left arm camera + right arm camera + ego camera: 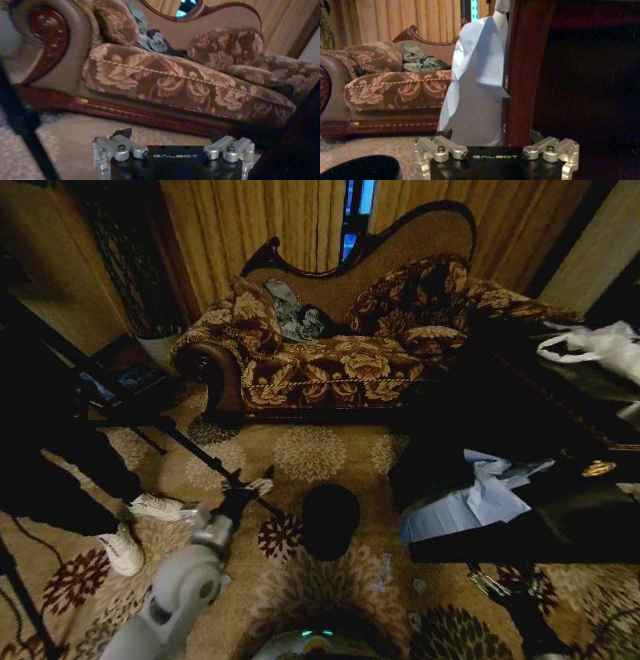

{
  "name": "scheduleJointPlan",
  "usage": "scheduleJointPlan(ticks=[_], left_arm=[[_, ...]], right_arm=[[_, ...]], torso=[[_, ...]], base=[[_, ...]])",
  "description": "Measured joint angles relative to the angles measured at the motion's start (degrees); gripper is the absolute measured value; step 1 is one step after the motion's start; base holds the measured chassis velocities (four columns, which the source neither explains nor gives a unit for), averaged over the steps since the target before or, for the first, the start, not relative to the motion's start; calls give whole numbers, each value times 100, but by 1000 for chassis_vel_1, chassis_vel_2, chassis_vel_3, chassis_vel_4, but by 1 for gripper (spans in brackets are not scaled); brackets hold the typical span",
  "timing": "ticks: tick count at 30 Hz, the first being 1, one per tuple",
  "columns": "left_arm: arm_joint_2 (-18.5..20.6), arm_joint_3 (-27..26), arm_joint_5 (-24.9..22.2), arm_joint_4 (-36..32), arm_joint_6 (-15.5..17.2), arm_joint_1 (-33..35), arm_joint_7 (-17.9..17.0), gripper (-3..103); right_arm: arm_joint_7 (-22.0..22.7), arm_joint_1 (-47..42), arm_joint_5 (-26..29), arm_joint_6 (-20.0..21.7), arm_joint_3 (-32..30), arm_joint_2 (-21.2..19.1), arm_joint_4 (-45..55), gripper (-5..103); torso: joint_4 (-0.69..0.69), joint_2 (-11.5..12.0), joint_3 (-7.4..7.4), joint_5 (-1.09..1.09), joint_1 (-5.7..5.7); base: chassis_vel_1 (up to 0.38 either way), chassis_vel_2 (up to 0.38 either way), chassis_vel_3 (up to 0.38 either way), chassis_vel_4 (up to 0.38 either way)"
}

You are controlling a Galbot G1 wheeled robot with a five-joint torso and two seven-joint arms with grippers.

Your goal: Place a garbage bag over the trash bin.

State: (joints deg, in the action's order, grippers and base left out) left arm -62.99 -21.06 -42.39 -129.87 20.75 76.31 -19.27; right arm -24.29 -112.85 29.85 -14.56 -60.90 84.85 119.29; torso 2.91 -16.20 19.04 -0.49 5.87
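The trash bin [330, 520], small, round and black, stands on the patterned carpet straight ahead of me; its rim also shows in the right wrist view [360, 168]. The pale blue garbage bag [478, 498] lies crumpled over the near edge of the low black table [560, 530] and hangs down its side [475, 90]. My left gripper [250, 483] hovers low, left of the bin, open and empty [170, 135], facing the sofa. My right gripper [492, 582] is low by the table's front corner, open [490, 135], a short way from the hanging bag.
A floral sofa [330, 350] runs along the back. A white plastic bag with handles [598, 345] lies on the table's far right. Dark tripod legs [190, 445] cross the carpet at left, near a person's white sneakers [150, 506]. Small scraps [385, 565] lie beside the bin.
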Motion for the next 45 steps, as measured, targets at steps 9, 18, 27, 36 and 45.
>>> scheduleJointPlan(ticks=[9, 18, 27, 36, 45], left_arm=[[53, 1329, -618, 996, -9, -1995, -433, 100], [-550, 2677, -2460, 1256, 115, -3455, -1475, 100], [-1262, 3486, -3880, 1841, 196, -4749, -1464, 100], [-1919, 4017, -4665, 2575, 410, -5396, -836, 100], [-1902, 4284, -4919, 3303, 809, -5718, 567, 100]], right_arm=[[-94, -98, -73, -122, -28, 284, 69, 100], [-93, -12, -243, -126, -9, 388, -20, 100], [-43, 296, -555, -55, 67, 463, -262, 100], [104, 442, -508, 38, -13, 369, -364, 100], [121, 454, -438, -15, -50, 342, -499, 100]], torso=[[1, 0, 0, 1, 0], [0, 0, 0, 2, 0], [0, 0, 0, 2, 0], [1, 0, 0, 1, 0], [0, 0, 0, -1, 0]], base=[[0, 0, 0, 0], [0, 0, 0, 0], [0, 0, 0, 0], [0, 0, 0, 0], [0, 0, 0, 0]])
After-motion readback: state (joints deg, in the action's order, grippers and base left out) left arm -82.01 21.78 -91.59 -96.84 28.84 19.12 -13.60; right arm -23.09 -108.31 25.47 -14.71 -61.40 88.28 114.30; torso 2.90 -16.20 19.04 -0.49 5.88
